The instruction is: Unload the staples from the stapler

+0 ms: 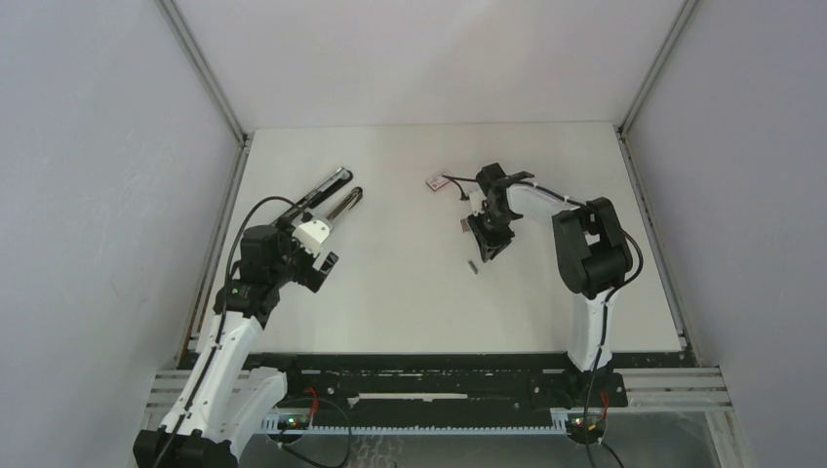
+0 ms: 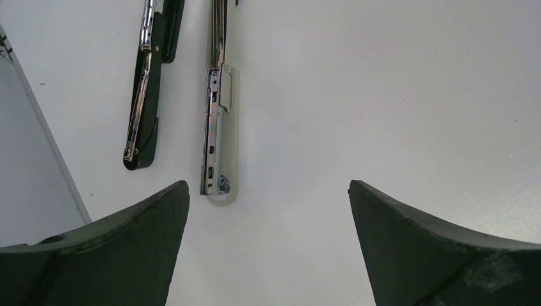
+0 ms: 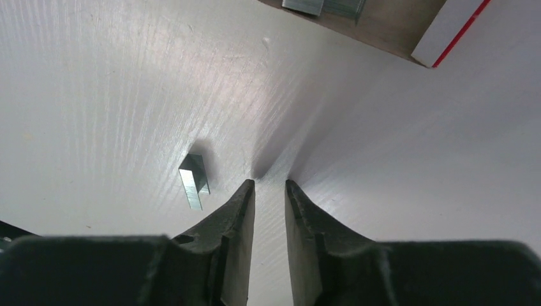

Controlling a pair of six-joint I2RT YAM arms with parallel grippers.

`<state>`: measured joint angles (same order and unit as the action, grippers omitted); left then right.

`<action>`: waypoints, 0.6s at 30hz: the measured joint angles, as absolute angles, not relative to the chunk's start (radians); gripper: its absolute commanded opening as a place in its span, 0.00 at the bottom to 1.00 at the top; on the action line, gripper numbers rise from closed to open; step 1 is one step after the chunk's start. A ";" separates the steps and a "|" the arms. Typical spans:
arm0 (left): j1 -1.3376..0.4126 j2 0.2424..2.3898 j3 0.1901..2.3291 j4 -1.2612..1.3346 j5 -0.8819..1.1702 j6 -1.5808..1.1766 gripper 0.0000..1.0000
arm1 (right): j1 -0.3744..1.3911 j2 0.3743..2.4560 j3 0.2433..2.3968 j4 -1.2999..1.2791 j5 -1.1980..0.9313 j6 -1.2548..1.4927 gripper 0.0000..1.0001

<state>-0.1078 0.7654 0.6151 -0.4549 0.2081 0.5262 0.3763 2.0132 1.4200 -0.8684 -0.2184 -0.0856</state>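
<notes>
Two long staplers lie side by side at the back left. In the left wrist view these are a black one (image 2: 145, 89) and one with a metal rail on a pale base (image 2: 217, 134). My left gripper (image 1: 314, 234) is open and empty just short of their near ends. The staples (image 1: 471, 265), a tiny grey strip, lie on the table; they also show in the right wrist view (image 3: 194, 181). My right gripper (image 1: 485, 244) points down at the table just right of the strip, with only a narrow gap between its jaws and nothing in it.
A small reddish staple box (image 1: 437, 180) lies behind the right gripper. Its open tray (image 3: 383, 29) shows more staples (image 3: 322, 6) and a white flap with a red edge (image 3: 450, 29). The table's left edge (image 2: 44, 140) runs close to the staplers.
</notes>
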 measured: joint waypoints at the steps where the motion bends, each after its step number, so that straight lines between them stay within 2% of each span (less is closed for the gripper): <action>1: -0.108 0.766 0.615 -0.455 0.208 0.526 1.00 | 0.382 2.005 1.411 -0.859 -0.210 -0.090 0.30; 18: -0.108 0.774 0.615 -0.455 0.203 0.526 1.00 | 0.431 1.927 1.353 -0.791 -0.168 -0.115 0.31</action>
